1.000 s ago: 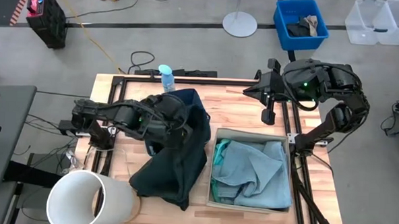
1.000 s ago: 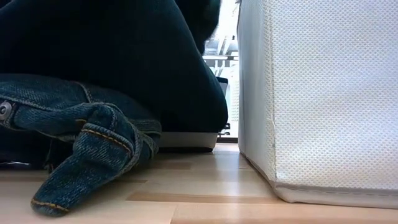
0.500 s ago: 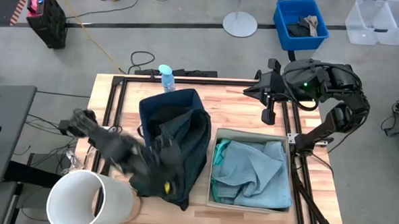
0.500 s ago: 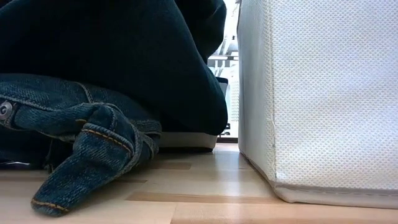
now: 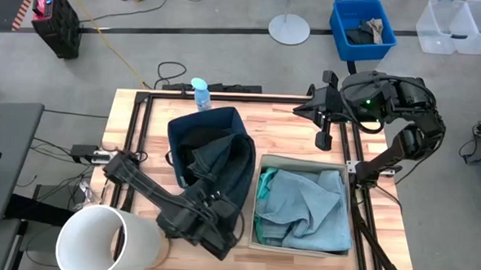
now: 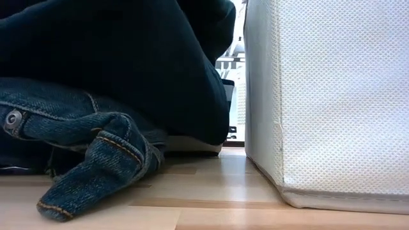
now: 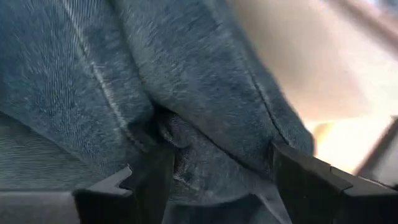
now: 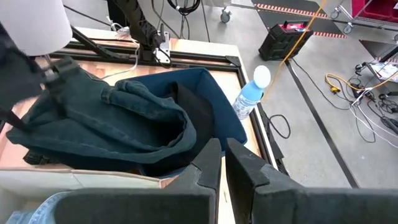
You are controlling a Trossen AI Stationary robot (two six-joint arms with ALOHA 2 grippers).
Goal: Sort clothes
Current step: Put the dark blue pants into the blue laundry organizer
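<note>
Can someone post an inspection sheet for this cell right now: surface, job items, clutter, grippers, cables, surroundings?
Surface: wooden table, bare near the back right corner.
Job's things: dark navy jeans draped over the dark bin, spilling onto the table front; pale blue denim jeans in the white fabric box, turquoise top showing at its left edge.
Clutter: water bottle at the back edge; white cylinder at the front left corner.
Grippers: left gripper open, low over the jeans' front end; right gripper shut, parked over the back right.
Cables: loose on the floor behind the table.
Surroundings: blue crate, clear bins on the floor.
</note>
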